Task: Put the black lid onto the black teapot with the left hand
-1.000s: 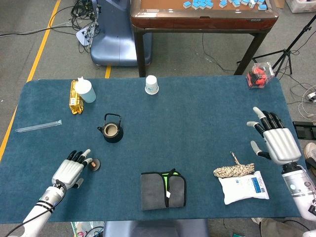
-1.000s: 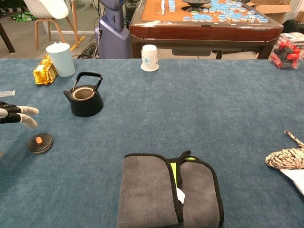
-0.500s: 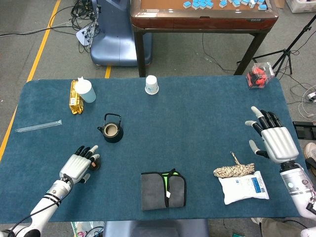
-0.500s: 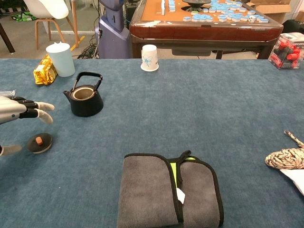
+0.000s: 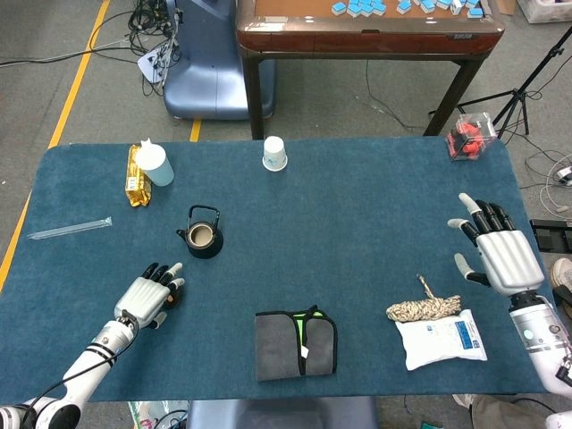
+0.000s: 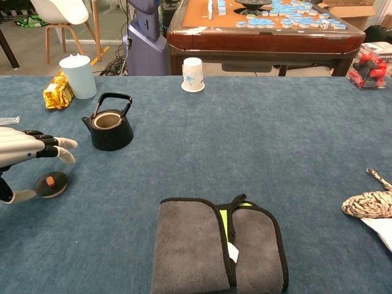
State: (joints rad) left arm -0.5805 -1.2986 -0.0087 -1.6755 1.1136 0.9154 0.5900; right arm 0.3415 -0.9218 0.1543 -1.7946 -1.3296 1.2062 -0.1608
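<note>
the left hand (image 6: 27, 150) hovers spread and empty over the black lid (image 6: 51, 184), which lies flat on the table just left of the open black teapot (image 6: 111, 129). this looks like the reach-to-grasp step; next it should close on the lid's knob. far right, the right hand (image 5: 502, 253) hangs open, idle.

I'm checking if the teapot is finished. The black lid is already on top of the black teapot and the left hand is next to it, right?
Not quite. The black lid lies on the table, under the left hand. The black teapot stands open. The chest view shows it.
</note>
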